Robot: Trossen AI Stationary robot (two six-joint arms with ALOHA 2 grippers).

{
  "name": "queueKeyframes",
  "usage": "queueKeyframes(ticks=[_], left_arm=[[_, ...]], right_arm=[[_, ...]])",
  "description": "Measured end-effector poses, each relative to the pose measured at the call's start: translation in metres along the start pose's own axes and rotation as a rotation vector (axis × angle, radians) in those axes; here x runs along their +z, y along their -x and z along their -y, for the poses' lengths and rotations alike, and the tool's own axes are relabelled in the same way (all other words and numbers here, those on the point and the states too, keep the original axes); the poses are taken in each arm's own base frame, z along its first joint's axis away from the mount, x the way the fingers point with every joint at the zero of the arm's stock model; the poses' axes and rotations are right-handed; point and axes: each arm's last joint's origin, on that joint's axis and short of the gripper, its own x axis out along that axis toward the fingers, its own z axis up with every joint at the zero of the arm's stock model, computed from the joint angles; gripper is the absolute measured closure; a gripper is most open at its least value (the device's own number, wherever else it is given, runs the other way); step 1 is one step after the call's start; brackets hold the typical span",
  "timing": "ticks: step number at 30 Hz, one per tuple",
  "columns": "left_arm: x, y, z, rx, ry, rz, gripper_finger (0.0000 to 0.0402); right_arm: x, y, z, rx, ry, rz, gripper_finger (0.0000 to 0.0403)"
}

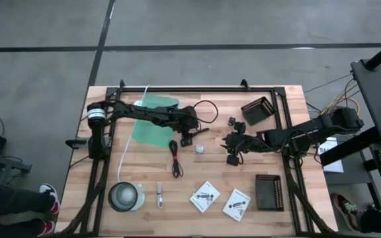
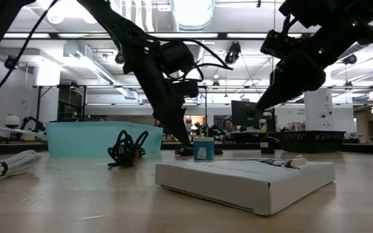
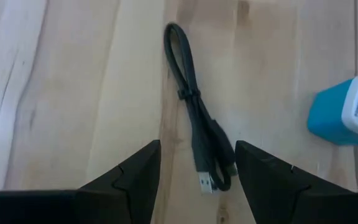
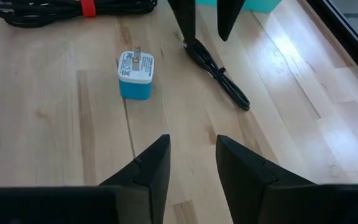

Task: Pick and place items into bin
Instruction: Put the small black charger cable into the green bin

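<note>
Beside blue plug point(image 4: 135, 76), thin black cable point(image 3: 199, 134), folded

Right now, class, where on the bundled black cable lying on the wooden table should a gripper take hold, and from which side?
Probably from straight above, across the bundled black cable beside its tie: it lies flat and narrow there. The open left gripper straddles its plug end.
</note>
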Motion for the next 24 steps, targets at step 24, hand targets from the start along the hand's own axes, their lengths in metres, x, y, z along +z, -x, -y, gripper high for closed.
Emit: queueKeyframes(ticks=[24], left_arm=[[-0.011, -0.02, 0.0, -0.026, 0.034, -0.072, 0.0214]], right_arm=[[0.0, 0.0, 0.0, 0.0, -0.015, 0.0, 0.0302]])
